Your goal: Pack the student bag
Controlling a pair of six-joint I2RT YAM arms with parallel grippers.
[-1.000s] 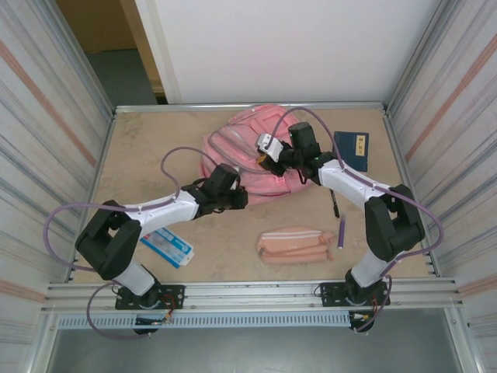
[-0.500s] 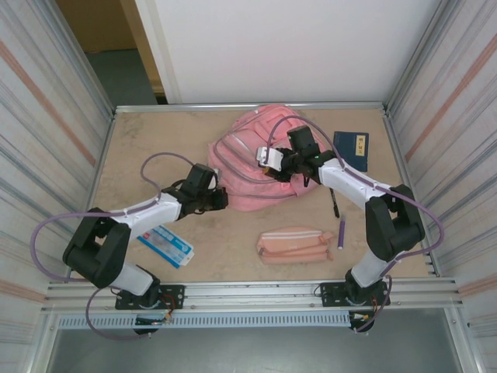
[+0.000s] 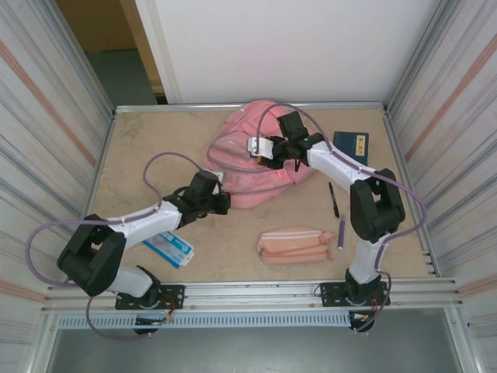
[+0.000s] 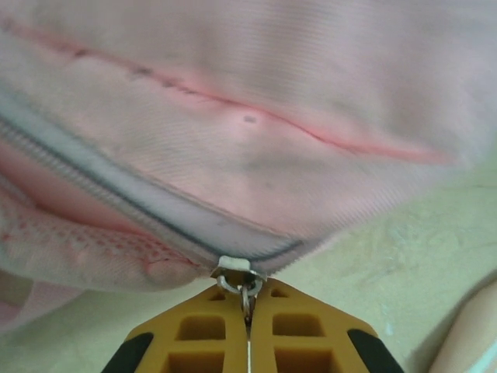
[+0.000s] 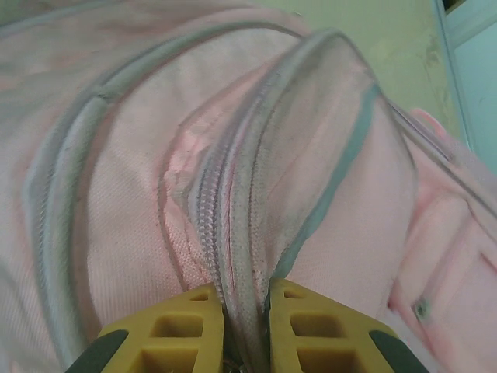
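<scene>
The student bag [image 3: 245, 159], a soft pink backpack with grey-white trim, lies at the back middle of the table. At its near left edge, my left gripper [image 3: 226, 203] is shut on the small metal zipper pull [image 4: 248, 298]. That pull hangs from the slider [image 4: 233, 266] at the end of a grey zipper line. My right gripper [image 3: 259, 151] reaches over the top of the bag. In the right wrist view it [image 5: 246, 305] is shut on a raised fold of bag fabric [image 5: 256, 233] that carries a zipper track.
A pink pencil pouch [image 3: 295, 243] lies near the front, with a purple pen [image 3: 341, 235] and a black pen [image 3: 333, 200] to its right. A dark blue notebook [image 3: 352, 148] sits at the back right. A blue-and-white packet [image 3: 167, 246] lies by the left arm. Metal rails frame the table.
My left gripper has pulled leftward along the bag's near edge with the zipper pull. My right gripper has moved a little back and left, and the bag has shifted with it.
</scene>
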